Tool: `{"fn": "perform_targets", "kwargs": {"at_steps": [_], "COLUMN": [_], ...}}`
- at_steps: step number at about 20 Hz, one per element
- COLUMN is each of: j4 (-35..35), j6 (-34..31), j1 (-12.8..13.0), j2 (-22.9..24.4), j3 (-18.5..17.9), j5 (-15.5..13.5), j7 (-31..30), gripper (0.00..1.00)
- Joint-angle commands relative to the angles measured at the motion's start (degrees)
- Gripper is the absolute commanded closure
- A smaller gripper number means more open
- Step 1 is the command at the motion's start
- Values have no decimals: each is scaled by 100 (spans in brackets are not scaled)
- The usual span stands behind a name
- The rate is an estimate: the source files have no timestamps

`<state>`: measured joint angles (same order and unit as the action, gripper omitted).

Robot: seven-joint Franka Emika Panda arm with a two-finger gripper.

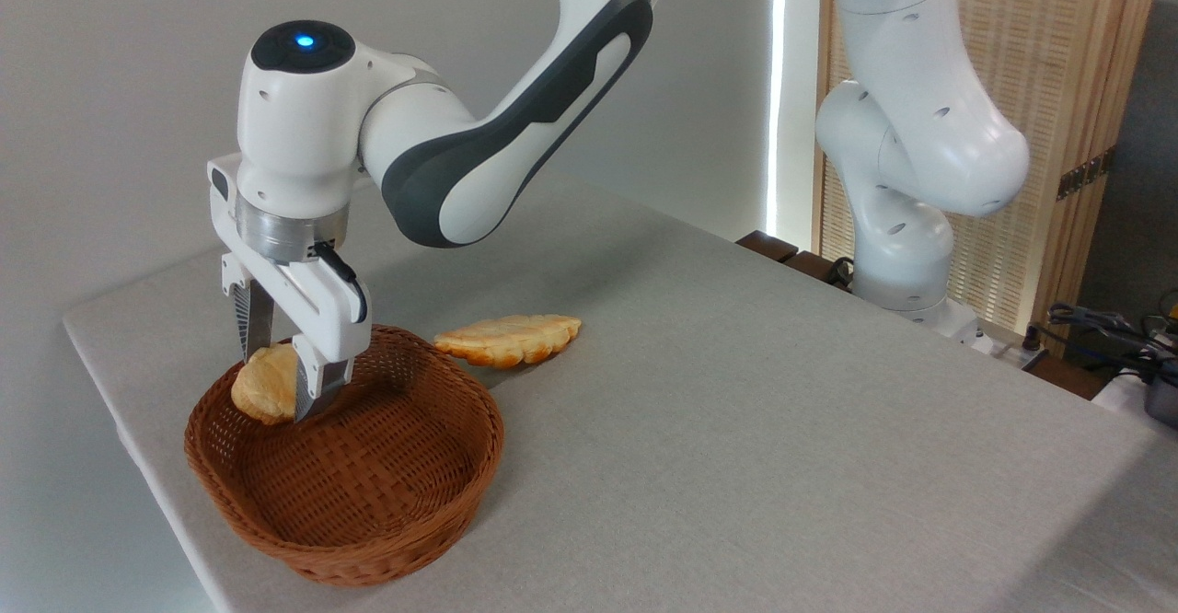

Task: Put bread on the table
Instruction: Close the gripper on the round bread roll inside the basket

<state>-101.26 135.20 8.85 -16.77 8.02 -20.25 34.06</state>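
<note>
Nearest to me sits the wicker basket (350, 503), at the near left of the table (782, 429). Its floor looks bare from here; nothing else lies in it that I can see.

Just beyond the near rim, over the basket's left side, my gripper (281, 383) points down at a slant. Its two fingers are open around the bread (262, 385), one at the back and one at the front of the bun. I cannot tell for sure whether the bun's underside touches the weave.

Progress, as I judge it: grasp not yet made. Left to do: grasp the bun, carry it clear of the rim, lower it onto open grey cloth, release. The free space to the right of the basket looks ample.

Farther back, just beside the basket's far rim, a flat scalloped pastry (509, 339) lies on the table. I should avoid setting down on it.

Farthest right: the arm's base (906, 291), cables (1104, 328), a slatted wooden screen (1040, 88).

Writing: none legible. A blue light (302, 40) glows on the wrist cap.
</note>
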Motion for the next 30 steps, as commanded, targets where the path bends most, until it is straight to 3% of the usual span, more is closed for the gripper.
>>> {"fn": "perform_targets", "kwargs": {"at_steps": [1,5,6,7,8,11,21,25,30], "j4": [63,72,72,72,81,89,89,89,81], "j6": [77,77,77,77,77,77,77,77,-11], "j1": [3,3,3,3,3,-15,-15,-41,-59], "j2": [-134,-178,-178,-178,-178,-178,-169,-134,33], "j3": [77,86,95,95,104,121,121,121,104], "j5": [-14,-58,-58,-58,-84,-102,-93,-93,-93], "j7": [119,66,75,92,92,110,127,127,92], "gripper": [0,0,7,23,46,68,68,77,78]}}
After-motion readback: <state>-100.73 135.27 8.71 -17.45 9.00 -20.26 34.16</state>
